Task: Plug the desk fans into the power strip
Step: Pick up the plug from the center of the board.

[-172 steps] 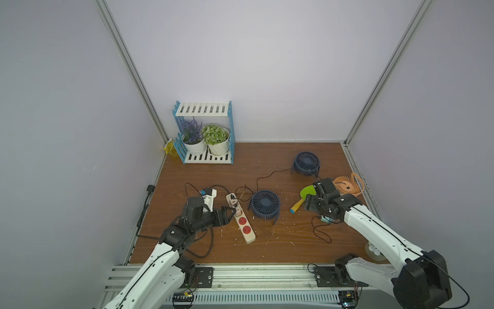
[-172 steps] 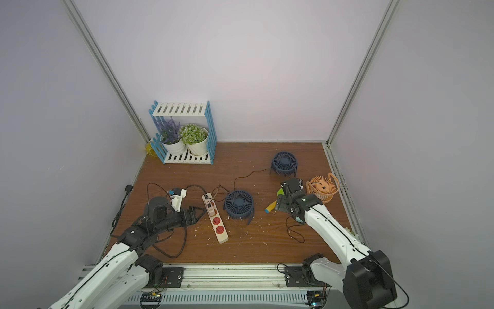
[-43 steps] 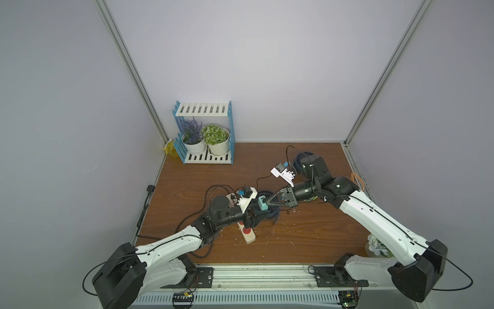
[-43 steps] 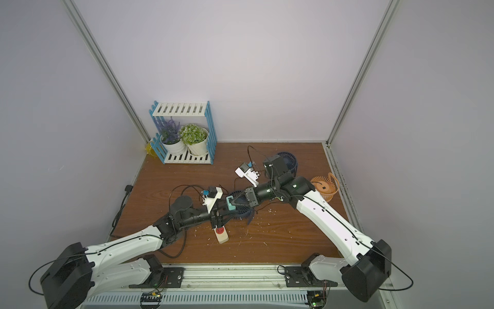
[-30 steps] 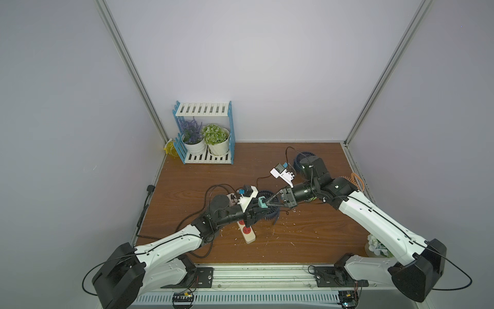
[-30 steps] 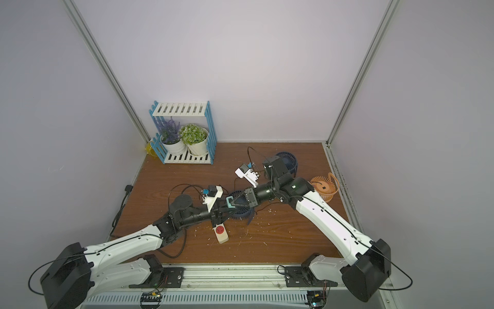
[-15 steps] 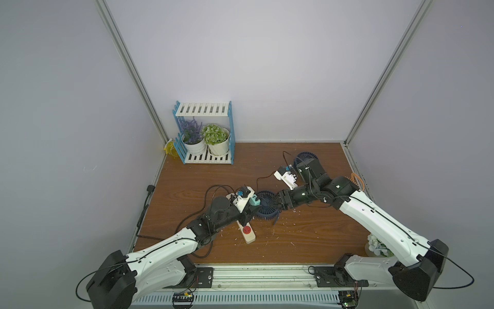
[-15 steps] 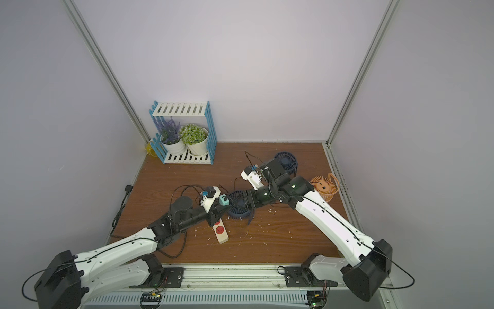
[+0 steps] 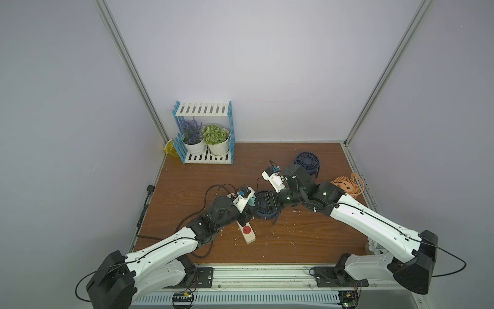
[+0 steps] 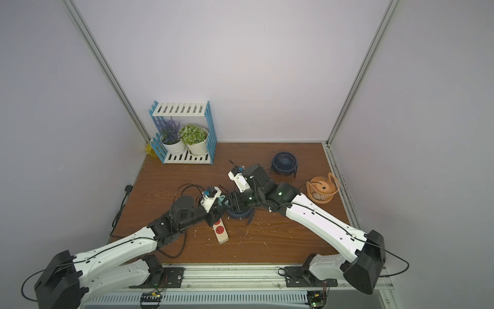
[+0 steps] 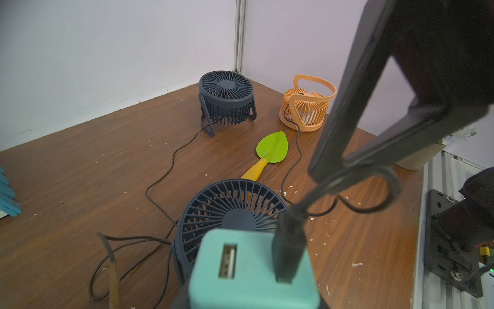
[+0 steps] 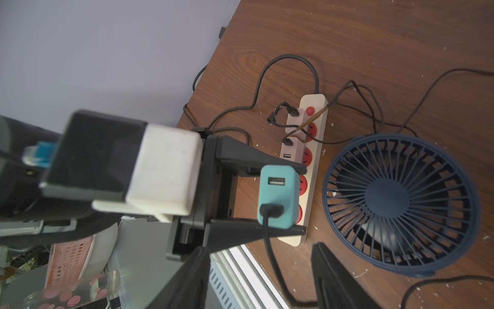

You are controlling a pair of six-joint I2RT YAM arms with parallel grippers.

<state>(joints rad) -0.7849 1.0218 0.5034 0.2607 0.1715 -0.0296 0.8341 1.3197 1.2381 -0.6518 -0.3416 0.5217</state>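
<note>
My left gripper (image 12: 302, 199) is shut on a teal USB adapter (image 11: 254, 273), held above the cream power strip (image 12: 312, 149) beside the near navy desk fan (image 12: 401, 203). A black USB plug (image 11: 288, 254) sits in one of the adapter's ports; the other port is empty. My right gripper (image 12: 263, 254) faces the adapter, open, and the plug's thin cable (image 12: 270, 256) runs loose between its fingers (image 12: 336, 275). In both top views the grippers (image 9: 252, 207) (image 9: 263, 204) meet over the fan (image 10: 239, 214), with only the strip's near end (image 10: 221, 232) showing.
A second navy fan (image 9: 307, 161) stands at the back and an orange fan (image 9: 347, 184) at the right edge. A green trowel (image 11: 271, 147) lies between them. Two pale pink adapters (image 12: 292, 149) sit in the strip. A blue plant shelf (image 9: 204, 139) fills the back left corner. Cords loop beside the strip.
My right gripper has opened and let go of the USB plug, which stays in the teal adapter. The two grippers have drawn closer together, the left one still holding the adapter.
</note>
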